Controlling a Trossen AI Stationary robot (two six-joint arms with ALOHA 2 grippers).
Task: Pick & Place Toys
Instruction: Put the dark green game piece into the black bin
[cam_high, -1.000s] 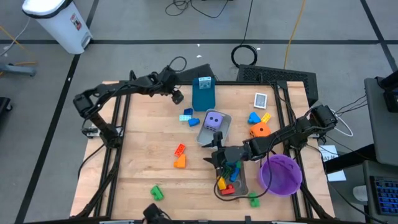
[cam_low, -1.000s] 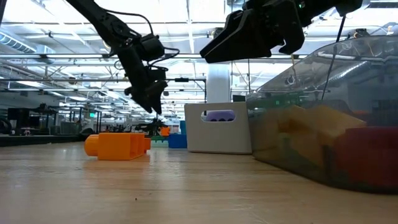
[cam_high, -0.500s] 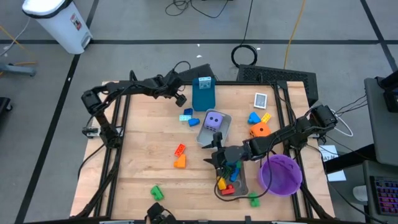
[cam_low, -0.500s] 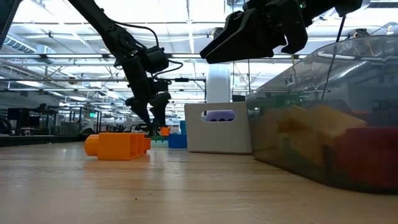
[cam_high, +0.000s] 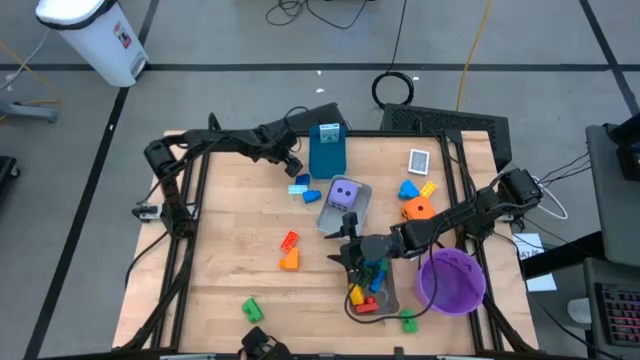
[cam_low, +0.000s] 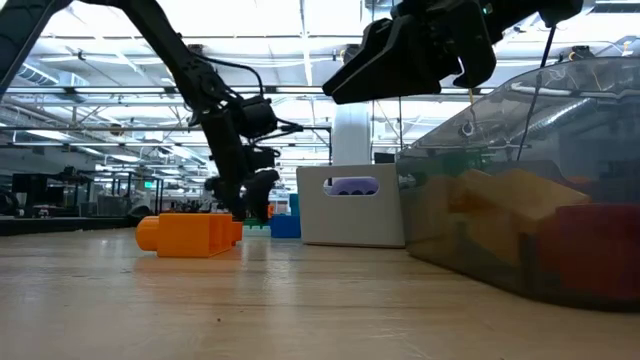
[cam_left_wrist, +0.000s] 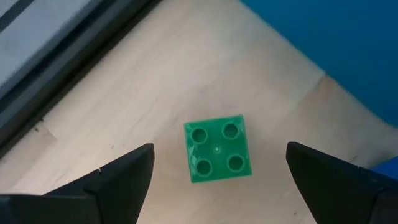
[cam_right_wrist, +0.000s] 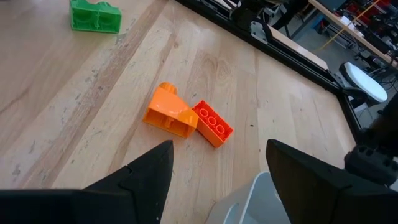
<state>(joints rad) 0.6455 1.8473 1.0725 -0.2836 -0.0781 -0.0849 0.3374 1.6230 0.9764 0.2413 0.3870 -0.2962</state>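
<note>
Near the far left edge of the table (cam_high: 230, 230), just beside the blue box (cam_high: 327, 152), my left gripper (cam_left_wrist: 217, 186) hangs with fingers spread wide over a green four-stud brick (cam_left_wrist: 217, 149), bare wood on both sides of it. No writing reads anywhere. My right gripper (cam_right_wrist: 214, 168) hovers open and empty above the grey tray (cam_high: 385, 295), with the orange brick (cam_right_wrist: 169, 112) and red brick (cam_right_wrist: 212, 123) touching on open wood.

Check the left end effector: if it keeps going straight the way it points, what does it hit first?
Most likely the small green four-stud plastic brick lying on the wooden table. It sits centred between the open left end effector fingers, though how far remains is unclear.
</note>
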